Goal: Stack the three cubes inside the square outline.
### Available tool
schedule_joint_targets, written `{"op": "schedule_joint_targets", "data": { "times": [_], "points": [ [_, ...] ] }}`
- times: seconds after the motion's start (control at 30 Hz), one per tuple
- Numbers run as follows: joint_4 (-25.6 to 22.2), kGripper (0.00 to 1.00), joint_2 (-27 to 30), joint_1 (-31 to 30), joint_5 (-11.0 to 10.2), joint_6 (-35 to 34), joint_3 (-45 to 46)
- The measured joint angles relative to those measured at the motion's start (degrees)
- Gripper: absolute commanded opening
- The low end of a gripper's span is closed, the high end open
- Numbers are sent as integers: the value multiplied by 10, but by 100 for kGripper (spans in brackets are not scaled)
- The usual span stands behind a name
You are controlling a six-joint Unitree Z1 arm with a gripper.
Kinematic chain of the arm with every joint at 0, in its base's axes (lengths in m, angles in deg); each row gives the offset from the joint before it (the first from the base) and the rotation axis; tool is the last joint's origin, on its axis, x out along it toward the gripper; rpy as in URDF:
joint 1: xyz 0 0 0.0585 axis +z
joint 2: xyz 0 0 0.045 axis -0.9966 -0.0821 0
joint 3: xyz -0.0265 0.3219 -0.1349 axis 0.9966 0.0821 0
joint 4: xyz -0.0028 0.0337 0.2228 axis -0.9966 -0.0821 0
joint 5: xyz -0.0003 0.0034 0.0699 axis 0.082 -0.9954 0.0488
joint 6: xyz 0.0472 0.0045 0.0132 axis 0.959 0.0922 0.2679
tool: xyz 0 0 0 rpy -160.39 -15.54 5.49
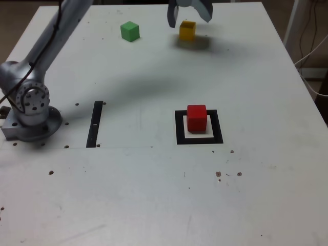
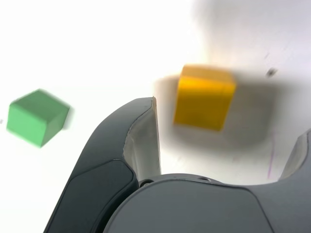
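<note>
Yellow cube (image 1: 187, 30) between spread gripper (image 1: 190, 18) jaws, untouched; green cube (image 1: 130, 31) apart.

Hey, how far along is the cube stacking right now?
Done: the red cube sits inside the square outline. In hand: the open gripper hangs over the yellow cube, which is not gripped. Left: stacking yellow on red, then the green cube, untouched at the table's far side.
</note>
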Motion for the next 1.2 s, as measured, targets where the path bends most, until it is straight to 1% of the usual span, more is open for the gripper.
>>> {"op": "schedule_joint_targets", "data": {
  "times": [0.13, 0.27, 0.5, 0.83, 1.2],
  "points": [
    [-4, 98, -14, 2, 0, 6, -23],
    [-6, 98, -21, 5, -2, 28, -26],
    [-13, 97, -22, 5, -17, 79, -23],
    [-14, 96, -23, 4, -19, 82, -25],
    [-14, 92, -47, 3, -19, 67, -47]
  ]
}}
